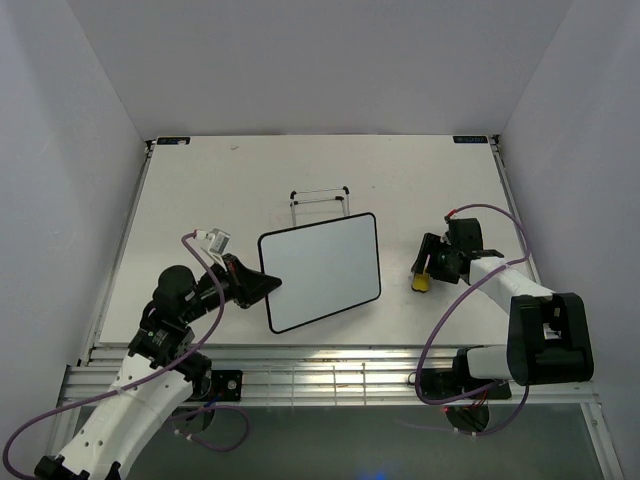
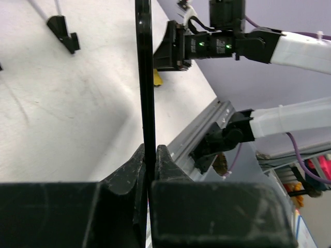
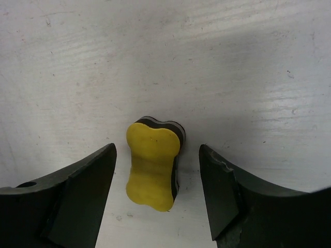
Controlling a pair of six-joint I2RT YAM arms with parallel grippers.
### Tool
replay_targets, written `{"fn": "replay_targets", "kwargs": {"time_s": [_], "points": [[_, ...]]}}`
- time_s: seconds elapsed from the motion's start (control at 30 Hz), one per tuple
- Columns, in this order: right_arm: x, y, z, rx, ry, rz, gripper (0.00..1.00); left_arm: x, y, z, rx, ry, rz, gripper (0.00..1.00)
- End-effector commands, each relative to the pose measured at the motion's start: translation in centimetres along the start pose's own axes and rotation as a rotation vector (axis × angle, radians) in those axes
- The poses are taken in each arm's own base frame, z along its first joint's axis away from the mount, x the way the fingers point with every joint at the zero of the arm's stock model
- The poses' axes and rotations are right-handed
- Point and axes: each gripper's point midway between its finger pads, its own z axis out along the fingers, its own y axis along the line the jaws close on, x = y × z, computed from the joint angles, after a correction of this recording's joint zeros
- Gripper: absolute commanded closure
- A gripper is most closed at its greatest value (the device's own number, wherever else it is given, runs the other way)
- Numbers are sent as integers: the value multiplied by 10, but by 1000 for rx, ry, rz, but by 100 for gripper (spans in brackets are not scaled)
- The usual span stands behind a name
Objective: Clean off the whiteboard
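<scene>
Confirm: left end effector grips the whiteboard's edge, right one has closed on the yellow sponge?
No: the right end effector is open, straddling the yellow sponge without touching it, per the right wrist view. The left end effector does grip the whiteboard.

Setting: robotics lab test cell, not a home or a shop.

Evidence, top view:
- White table (image 1: 200, 200) boxed in by plain pale walls (image 1: 320, 60) at left, back and right.
- Left arm (image 1: 130, 400) and right arm (image 1: 548, 335), white and black, mounted on a slotted aluminium rail (image 1: 330, 365) along the bottom edge.
- Purple cables (image 1: 440, 330) loop loose off both arms.
- Small black labels (image 1: 172, 140) at the table's upper corners.
- Props: whiteboard held above the surface; wire stand (image 1: 320, 198) and yellow sponge (image 1: 421, 284) on it.

Left wrist view, lower right: blurred coloured clutter (image 2: 297, 187) beyond the rail.
</scene>
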Motion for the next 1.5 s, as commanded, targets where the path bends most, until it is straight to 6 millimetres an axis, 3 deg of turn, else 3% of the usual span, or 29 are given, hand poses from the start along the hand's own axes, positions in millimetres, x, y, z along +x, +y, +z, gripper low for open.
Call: {"fn": "replay_targets", "kwargs": {"time_s": [0.0,0.17,0.27,0.37,0.47,0.53,0.6,0.63,0.77,0.87,0.93,1.0,1.03,1.13,1.17,1.3,1.47], "points": [[-18,6,-5,-15,-61,-2,29,-50,-26,-7,21,-160,146,100],[-32,11,-27,-28,-132,-13,24,-63,-24,2,-7,-154,182,100],[-37,18,-47,-51,-175,-24,23,-70,-33,11,38,-124,227,100],[-38,28,-67,-111,-227,-34,23,-89,-36,18,25,-162,255,100],[-37,41,-88,-185,-282,-54,22,-101,-30,39,25,-142,312,100],[-38,51,-102,-242,-320,-80,19,-123,-38,49,49,-194,374,100],[-38,55,-112,-266,-337,-99,16,-128,-34,66,77,-160,386,100],[-39,57,-119,-274,-357,-113,15,-130,-49,68,159,-137,413,100],[-40,74,-140,-359,-387,-185,14,-131,-68,75,306,-91,460,100],[-31,107,-167,-564,-396,-291,13,-131,-74,67,391,-80,522,100],[-30,125,-188,-679,-432,-332,13,-145,-58,64,338,-121,542,100],[-36,126,-197,-671,-469,-328,12,-148,-47,60,354,-120,546,100],[-37,126,-203,-665,-488,-330,11,-153,-27,60,336,-111,530,100],[-39,130,-217,-677,-510,-328,11,-158,-12,63,372,-77,546,100],[-39,130,-218,-681,-510,-314,11,-158,5,73,355,-58,514,100],[-34,133,-219,-721,-517,-273,10,-170,18,89,387,-65,522,100],[-33,121,-201,-647,-496,-270,10,-175,15,91,398,-111,441,100]]}}
